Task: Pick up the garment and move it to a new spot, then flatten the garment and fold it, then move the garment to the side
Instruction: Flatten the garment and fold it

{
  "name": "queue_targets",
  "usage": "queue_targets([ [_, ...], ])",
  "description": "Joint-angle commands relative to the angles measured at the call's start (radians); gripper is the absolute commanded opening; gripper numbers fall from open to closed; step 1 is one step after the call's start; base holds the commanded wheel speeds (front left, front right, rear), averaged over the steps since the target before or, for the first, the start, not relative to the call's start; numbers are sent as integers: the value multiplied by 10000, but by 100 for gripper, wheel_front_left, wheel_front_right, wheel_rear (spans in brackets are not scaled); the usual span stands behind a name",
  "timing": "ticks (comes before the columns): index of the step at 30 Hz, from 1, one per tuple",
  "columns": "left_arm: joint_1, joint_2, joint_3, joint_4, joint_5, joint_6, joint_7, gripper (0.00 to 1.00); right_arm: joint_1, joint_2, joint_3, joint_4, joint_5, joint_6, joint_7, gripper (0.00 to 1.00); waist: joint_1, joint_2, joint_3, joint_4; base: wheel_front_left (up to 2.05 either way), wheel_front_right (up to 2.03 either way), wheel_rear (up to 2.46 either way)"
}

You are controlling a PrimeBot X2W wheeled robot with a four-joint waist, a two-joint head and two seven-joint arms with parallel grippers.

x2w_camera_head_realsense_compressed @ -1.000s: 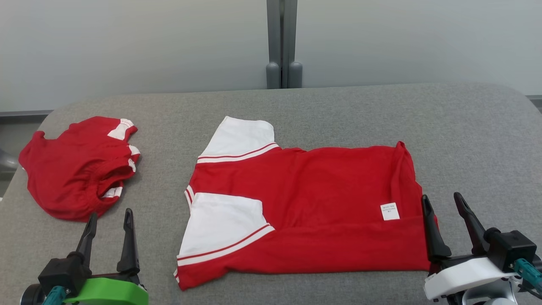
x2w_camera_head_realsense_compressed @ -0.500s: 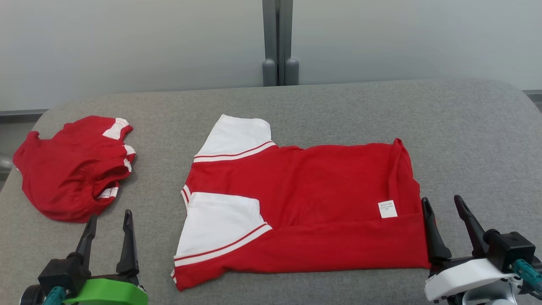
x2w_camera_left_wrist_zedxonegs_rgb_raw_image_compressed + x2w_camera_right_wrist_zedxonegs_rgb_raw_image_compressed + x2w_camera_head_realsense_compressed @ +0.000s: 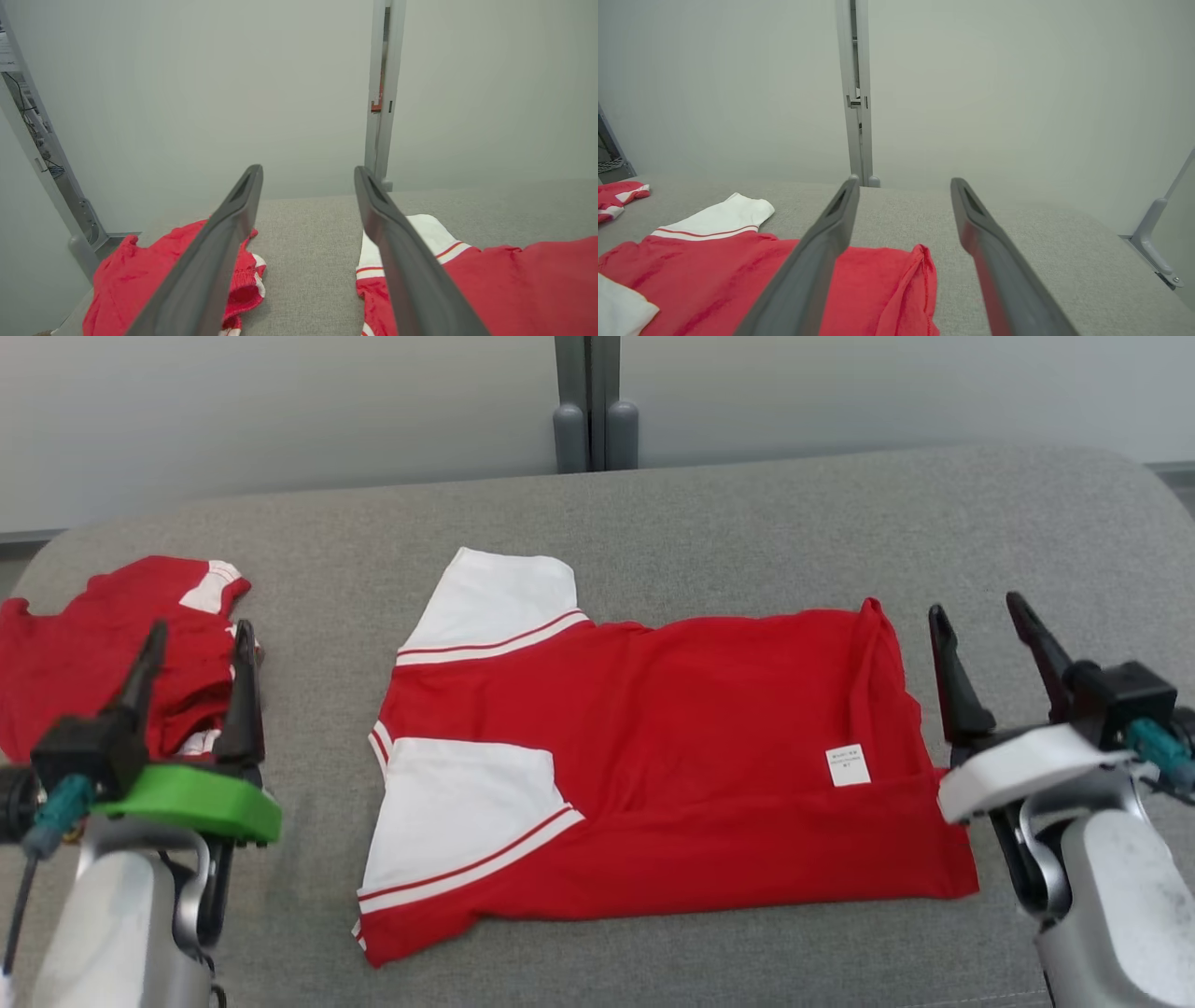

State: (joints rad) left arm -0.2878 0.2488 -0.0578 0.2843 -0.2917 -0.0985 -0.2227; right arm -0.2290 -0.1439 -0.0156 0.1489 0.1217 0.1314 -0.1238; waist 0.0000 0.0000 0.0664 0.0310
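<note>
Both sides are free. My left hand (image 3: 202,627), fingers spread wide and empty, hovers above a crumpled red bundle (image 3: 65,663) at the left end of the counter (image 3: 747,513); I cannot tell if it touches. Mid-counter the red-and-white shirt (image 3: 672,747) lies flat, seemingly folded once, with its sleeves apart at its left. My right hand (image 3: 974,607), equally spread and empty, hangs just beside the shirt's right edge. I judge we're mid-fold. Next I must reach with both hands for the shirt's back side and fold it toward the front.

The head camera is looking down over the table (image 3: 747,513); both wrist cameras are peering low between their jaws, all sharing the shirt (image 3: 672,728).
</note>
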Motion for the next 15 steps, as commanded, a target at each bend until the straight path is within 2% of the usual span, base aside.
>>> queue_targets([
  [1, -656, 158, -127, 170, 125, -81, 93, 100, -613, -105, 44, 262, -19, -16, 36, 100, 0, 0, 796, -247, 0, 0, 0],
  [10, -4422, 569, -990, 1544, -119, -302, 918, 100, -4210, -584, 781, 2387, -371, -16, 1079, 100, 0, 0, 2981, -589, 0, 0, 0],
  [15, -6073, 907, -2045, 2724, -693, -327, 1612, 100, -5642, -651, 1339, 3755, -375, -16, 1710, 100, 0, 0, 3946, -904, 0, 0, 0],
])
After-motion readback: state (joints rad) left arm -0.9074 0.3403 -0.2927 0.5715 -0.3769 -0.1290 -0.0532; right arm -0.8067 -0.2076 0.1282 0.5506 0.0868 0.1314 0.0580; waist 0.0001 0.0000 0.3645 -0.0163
